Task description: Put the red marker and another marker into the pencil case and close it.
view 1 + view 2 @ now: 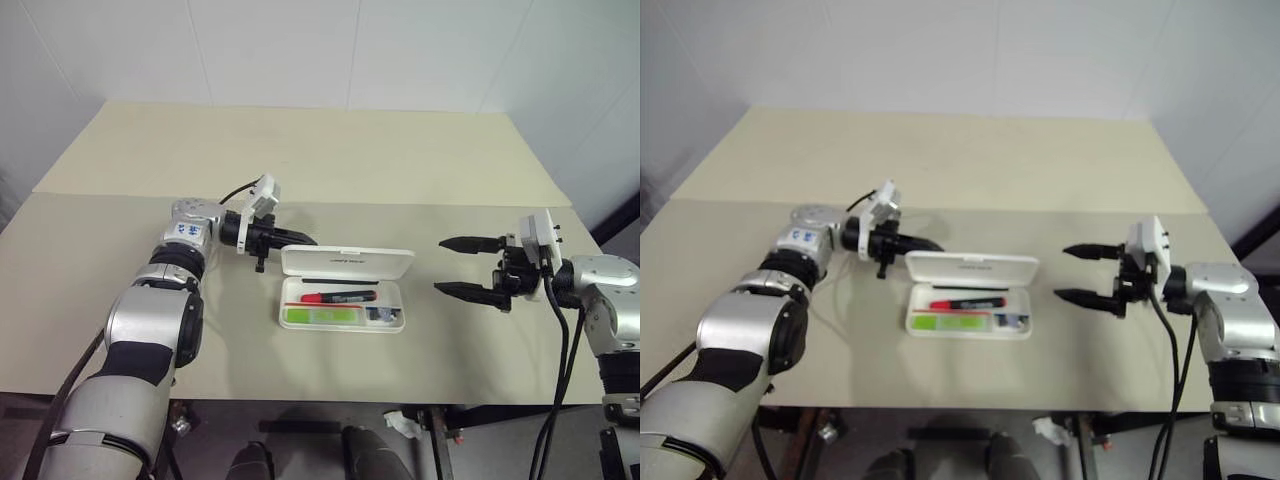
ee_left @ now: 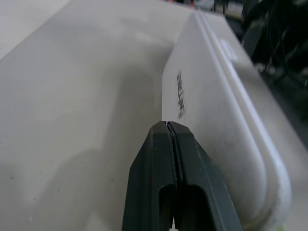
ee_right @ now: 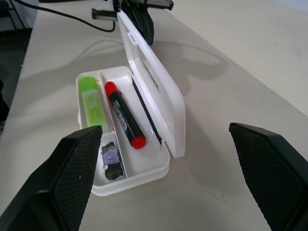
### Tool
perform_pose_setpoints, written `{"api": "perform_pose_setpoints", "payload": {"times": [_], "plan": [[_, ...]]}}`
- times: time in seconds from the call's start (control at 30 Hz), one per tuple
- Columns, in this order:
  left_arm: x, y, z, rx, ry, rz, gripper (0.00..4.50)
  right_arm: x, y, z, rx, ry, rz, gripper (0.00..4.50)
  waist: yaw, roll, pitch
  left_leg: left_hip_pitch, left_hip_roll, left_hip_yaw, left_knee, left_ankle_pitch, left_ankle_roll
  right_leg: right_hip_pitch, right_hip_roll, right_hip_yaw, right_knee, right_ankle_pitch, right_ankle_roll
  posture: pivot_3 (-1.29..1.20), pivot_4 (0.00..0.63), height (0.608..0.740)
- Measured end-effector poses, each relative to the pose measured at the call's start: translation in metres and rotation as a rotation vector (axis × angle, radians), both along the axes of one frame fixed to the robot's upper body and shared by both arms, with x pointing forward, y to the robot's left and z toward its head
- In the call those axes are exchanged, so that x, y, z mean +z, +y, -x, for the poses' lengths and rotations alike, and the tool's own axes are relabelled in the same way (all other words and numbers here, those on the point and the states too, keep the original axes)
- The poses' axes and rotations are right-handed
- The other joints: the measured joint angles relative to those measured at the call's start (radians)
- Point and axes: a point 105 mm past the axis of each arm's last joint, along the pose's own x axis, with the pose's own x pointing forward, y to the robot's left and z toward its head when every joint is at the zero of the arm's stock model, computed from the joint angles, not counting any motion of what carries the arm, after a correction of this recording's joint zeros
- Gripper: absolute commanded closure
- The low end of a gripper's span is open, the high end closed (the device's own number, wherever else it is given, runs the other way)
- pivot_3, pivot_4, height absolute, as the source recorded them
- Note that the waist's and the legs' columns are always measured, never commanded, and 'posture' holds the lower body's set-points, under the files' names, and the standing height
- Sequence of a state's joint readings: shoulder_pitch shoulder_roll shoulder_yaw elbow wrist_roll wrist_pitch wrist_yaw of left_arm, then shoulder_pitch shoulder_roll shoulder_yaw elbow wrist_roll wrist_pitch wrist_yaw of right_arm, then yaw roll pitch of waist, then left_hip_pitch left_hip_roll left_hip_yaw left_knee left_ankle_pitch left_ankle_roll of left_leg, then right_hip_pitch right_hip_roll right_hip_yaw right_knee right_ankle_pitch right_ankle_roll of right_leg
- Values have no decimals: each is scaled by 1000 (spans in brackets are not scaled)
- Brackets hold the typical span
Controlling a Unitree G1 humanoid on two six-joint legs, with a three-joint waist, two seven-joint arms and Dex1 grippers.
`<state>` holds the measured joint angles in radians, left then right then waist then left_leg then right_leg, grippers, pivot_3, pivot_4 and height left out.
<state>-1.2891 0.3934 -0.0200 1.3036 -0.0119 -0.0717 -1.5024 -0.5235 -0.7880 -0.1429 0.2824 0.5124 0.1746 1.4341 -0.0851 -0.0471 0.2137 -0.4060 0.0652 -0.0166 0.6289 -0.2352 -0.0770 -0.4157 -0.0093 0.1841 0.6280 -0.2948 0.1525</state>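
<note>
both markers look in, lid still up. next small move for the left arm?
Probably push the lid forward and down with the shut left gripper, which sits just behind it. The red marker and green marker already lie in the pencil case.

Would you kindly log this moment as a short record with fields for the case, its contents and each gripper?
pencil case: white pencil case on the table, lid standing open
long compartment: red marker
front compartment: light green marker
small compartment: a small dark item, too small to identify
left gripper: left gripper shut, behind the lid's outer face
right gripper: right gripper open, holding nothing, apart from the case
step left: lid not yet closed
</note>
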Motion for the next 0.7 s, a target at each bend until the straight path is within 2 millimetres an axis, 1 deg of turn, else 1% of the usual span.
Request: {"api": "perform_pose_setpoints", "payload": {"times": [0.07,0.17,0.23,0.37,0.57,0.7], "plan": [[-3,-1,1,-20,-29,-46,4468,0,-1,1,10,4,-2,0,0,0,0,0,0,0,0,0,0,0,0,0,0,0,0,0,150,740],[-13,-5,4,-98,-132,-199,4468,2,-7,-3,-4,15,-6,0,0,0,0,0,0,0,0,0,0,0,0,0,0,0,0,0,150,740],[-18,-10,7,-146,-174,-246,4468,2,-9,-4,-9,14,-6,0,1,0,0,0,0,0,0,0,0,0,0,0,0,0,0,0,150,740],[-27,-24,13,-226,-221,-272,4468,4,-9,-5,-5,0,1,0,0,0,0,0,0,0,0,0,0,0,0,1,0,0,0,0,150,740],[-32,-30,17,-288,-276,-312,4468,2,-11,-5,-7,-4,9,0,0,0,0,0,0,0,1,0,0,1,0,1,0,0,0,0,150,740],[-35,-33,21,-372,-383,-379,4468,2,-11,-5,-6,-3,9,0,0,1,0,3,0,0,1,0,0,3,0,1,0,0,0,0,150,740]]}}
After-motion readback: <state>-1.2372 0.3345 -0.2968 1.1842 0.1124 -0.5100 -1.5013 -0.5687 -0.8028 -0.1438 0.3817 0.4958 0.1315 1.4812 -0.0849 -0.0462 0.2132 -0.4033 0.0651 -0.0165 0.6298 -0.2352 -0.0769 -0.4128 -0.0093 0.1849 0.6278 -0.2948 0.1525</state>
